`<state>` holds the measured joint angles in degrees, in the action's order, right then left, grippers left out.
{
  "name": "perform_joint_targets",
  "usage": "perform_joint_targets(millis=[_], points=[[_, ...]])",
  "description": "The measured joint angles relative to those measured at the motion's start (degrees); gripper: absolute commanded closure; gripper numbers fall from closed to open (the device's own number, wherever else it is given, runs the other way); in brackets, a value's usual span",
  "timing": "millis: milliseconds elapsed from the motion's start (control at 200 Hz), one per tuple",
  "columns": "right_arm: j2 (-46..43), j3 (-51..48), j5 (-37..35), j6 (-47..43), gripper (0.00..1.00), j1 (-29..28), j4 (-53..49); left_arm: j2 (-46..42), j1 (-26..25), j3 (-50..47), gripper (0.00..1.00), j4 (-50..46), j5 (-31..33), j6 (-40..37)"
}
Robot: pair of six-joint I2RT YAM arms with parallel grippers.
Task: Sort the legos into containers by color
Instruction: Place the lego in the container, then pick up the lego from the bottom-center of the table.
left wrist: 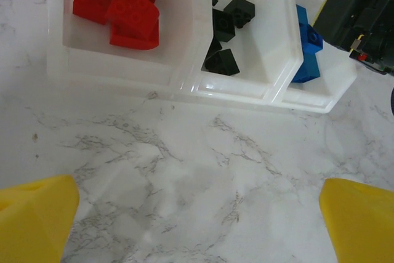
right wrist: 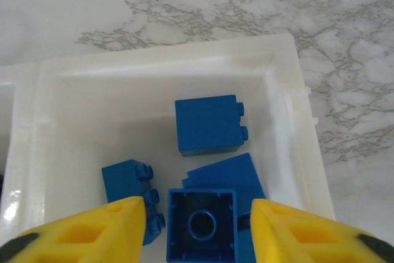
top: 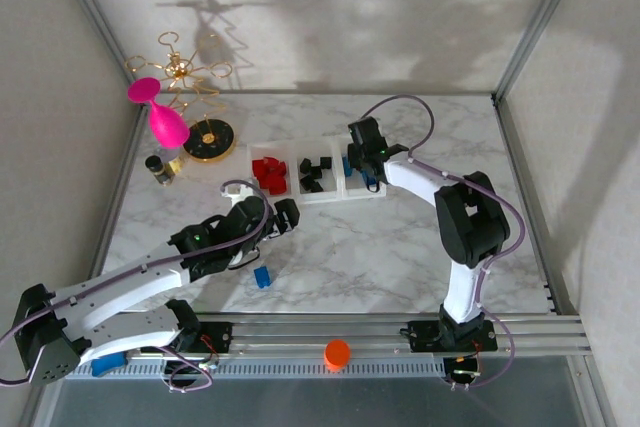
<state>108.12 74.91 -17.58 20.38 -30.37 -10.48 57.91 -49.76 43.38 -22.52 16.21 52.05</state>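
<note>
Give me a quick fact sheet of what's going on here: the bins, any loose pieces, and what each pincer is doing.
Left bin: red bricks
Middle bin: black bricks
Right bin: blue bricks
Loose on table: single blue brick
Left pincer: wide open, empty, above bare table before the bins
Right pincer: above right bin, parted, square blue brick between its fingers
</note>
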Motion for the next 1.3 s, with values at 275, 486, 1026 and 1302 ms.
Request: perform_joint_targets(millis=[275, 486, 1026, 1302], points=[[-3.76, -1.07, 1.75, -0.68, 0.34, -0.33, -0.24, -0.24, 0.0, 0.57, 0.0, 0.39, 0.02, -0.44], [-12.68, -5.73, 2.67, -0.11, 0.29, -5.18, -0.76, -4.15, 0.0, 0.57, 0.0, -0.87, 0.22, -0.2], [-19.67, -15.93, 5.16, 7.98, 0.17, -32.15, -2.14, -18.71, 0.11, -1.46, 0.0, -14.19, 5.31, 5.81], [-11.1, -15.37, 5.86, 11.82, 0.12, -43.82, 2.62, -23.98, 0.11, -1.88, 0.0, -21.31, 7.69, 8.85]])
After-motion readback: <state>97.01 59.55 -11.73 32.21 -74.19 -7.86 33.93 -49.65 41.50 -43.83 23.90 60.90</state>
